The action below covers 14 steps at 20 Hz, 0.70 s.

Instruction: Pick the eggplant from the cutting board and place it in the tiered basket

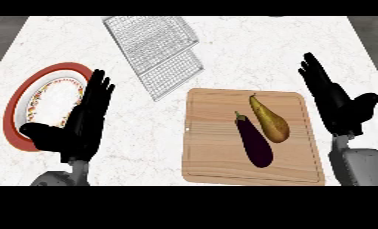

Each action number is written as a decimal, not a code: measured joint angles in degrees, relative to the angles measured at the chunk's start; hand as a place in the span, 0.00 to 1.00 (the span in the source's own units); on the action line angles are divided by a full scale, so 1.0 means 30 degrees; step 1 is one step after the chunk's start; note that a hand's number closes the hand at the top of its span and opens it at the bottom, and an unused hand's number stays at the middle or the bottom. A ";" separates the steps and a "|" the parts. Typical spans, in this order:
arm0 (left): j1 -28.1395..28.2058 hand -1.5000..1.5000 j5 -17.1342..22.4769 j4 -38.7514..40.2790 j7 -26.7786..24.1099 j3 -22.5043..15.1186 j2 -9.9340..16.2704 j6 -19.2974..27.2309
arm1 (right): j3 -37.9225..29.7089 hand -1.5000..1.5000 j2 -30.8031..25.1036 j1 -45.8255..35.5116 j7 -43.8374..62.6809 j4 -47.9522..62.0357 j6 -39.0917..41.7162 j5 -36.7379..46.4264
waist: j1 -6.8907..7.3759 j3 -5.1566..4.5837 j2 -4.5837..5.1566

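Observation:
A dark purple eggplant (254,142) lies on the wooden cutting board (214,163), lengthwise, stem end toward the back. Touching its right side is a brownish-yellow pear (269,119). The wire tiered basket (156,52) stands behind the board, at the back centre-left of the counter. My right hand (334,101) is to the right of the board, fingers straight and pointing up, holding nothing. My left hand (81,121) is well left of the board, open, fingers up, partly over a plate.
A red-rimmed patterned plate (38,93) lies at the left edge, partly hidden by my left hand. White marble counter (244,48) lies bare between the basket and the board, and to the right of the basket.

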 measured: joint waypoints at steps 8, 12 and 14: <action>-0.1024 0.50 -0.1335 0.2472 -0.1068 -0.1105 0.1054 -0.2974 | 0.4504 0.00 0.3276 -0.2537 0.2215 0.2490 -0.3576 0.5025 | 0.0350 -0.0285 -0.0299; -0.1353 0.50 -0.1367 0.4030 -0.1972 -0.1088 0.1235 -0.4646 | 0.6736 0.00 0.4670 -0.3144 0.1046 0.4496 -0.6486 0.4151 | 0.0375 -0.0247 -0.0328; -0.1510 0.50 -0.1450 0.4802 -0.2462 -0.0933 0.1170 -0.5244 | 0.7779 0.00 0.4998 -0.3873 0.0628 0.5035 -0.7524 0.4290 | 0.0316 -0.0246 -0.0375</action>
